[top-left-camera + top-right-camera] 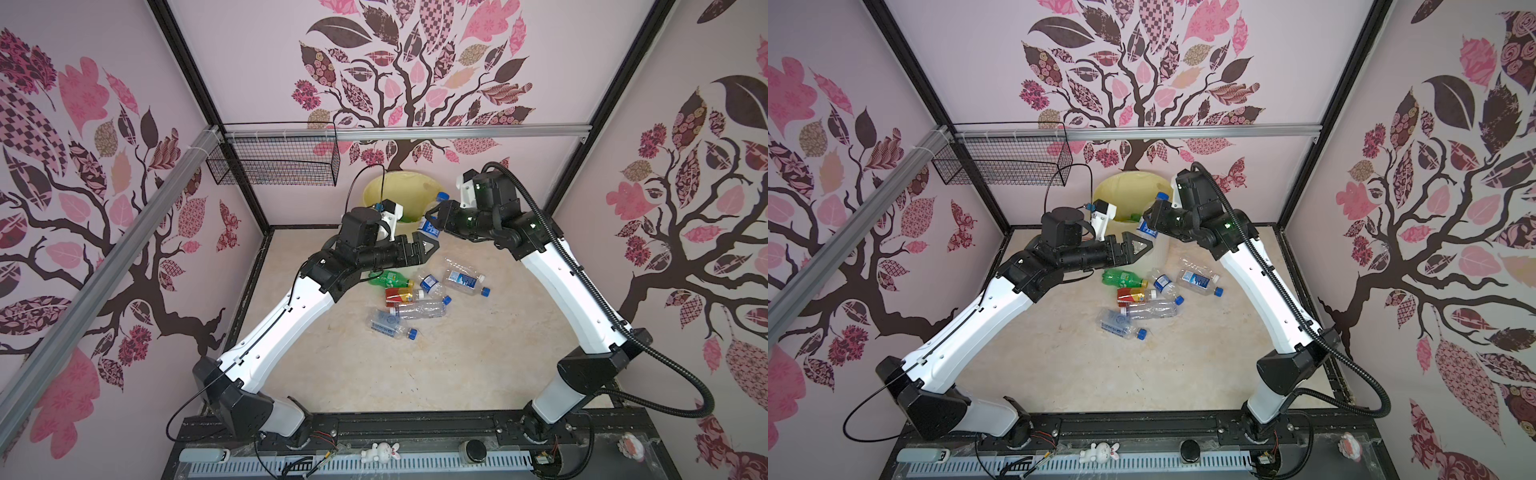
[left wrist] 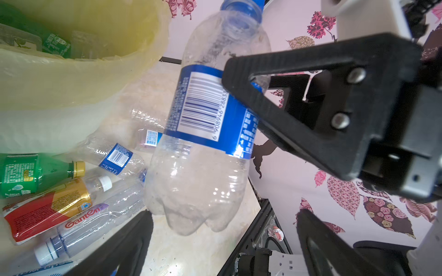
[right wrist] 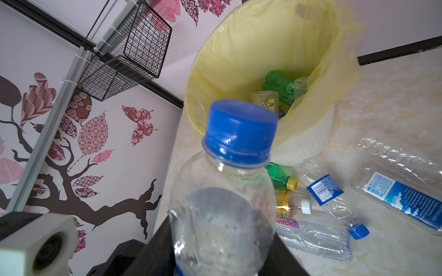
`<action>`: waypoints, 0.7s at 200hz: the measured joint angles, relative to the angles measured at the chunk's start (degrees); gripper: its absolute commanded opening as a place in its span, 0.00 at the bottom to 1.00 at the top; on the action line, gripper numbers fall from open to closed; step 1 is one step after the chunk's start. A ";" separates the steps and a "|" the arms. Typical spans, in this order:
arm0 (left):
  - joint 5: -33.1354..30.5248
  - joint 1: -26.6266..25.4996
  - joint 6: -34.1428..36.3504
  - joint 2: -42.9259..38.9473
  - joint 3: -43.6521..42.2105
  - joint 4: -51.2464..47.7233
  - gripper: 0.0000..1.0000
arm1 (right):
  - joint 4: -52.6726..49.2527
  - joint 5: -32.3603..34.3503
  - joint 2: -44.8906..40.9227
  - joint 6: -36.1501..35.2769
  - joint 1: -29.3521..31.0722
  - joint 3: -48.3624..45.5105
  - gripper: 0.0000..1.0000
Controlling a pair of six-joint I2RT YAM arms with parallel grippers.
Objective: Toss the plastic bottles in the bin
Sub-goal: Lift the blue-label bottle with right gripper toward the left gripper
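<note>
My right gripper [image 1: 432, 218] [image 3: 222, 251] is shut on a clear plastic bottle [image 1: 428, 224] [image 1: 1148, 227] [image 2: 203, 133] [image 3: 227, 191] with a blue cap and blue label. It holds the bottle in the air beside the near rim of the bin [image 1: 390, 187] [image 1: 1121, 187] [image 2: 71, 78] [image 3: 239, 59], cap toward the bin. A green bottle [image 3: 279, 86] and others lie inside the yellow liner. My left gripper [image 1: 428, 247] [image 1: 1138, 247] [image 2: 222, 239] stands open just below the held bottle's base, holding nothing. Several more bottles [image 1: 415, 299] [image 1: 1146, 299] lie in a heap on the floor in front of the bin.
A black wire basket [image 1: 274, 162] [image 3: 134, 52] hangs on the back wall, left of the bin. Patterned walls close in the floor on three sides. A black rail with a small bunny figure [image 1: 380, 453] runs along the front edge.
</note>
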 measured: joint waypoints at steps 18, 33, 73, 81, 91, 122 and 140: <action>-0.61 0.00 0.76 0.57 0.35 -0.26 0.97 | 0.24 -0.81 0.00 0.63 -0.04 0.42 0.49; -1.62 0.00 1.36 0.94 1.11 -0.57 0.97 | 0.48 -1.36 0.00 0.85 -0.04 0.50 0.49; -4.85 0.00 3.54 1.05 3.76 -1.31 0.96 | 0.35 -2.62 0.17 1.05 -0.04 1.14 0.49; -5.29 0.00 4.02 1.16 4.37 -1.31 0.96 | 0.44 -2.89 0.37 1.07 -0.04 1.60 0.49; -5.73 0.00 4.39 1.40 5.01 -1.29 0.95 | 0.37 -3.21 0.57 1.07 -0.04 2.14 0.49; -6.56 0.04 5.33 2.54 5.46 -1.29 0.91 | 0.39 -4.13 1.29 1.07 -0.04 4.46 0.49; -6.56 0.07 5.60 3.54 5.46 -1.33 0.86 | 0.42 -4.79 1.31 1.16 -0.04 4.92 0.49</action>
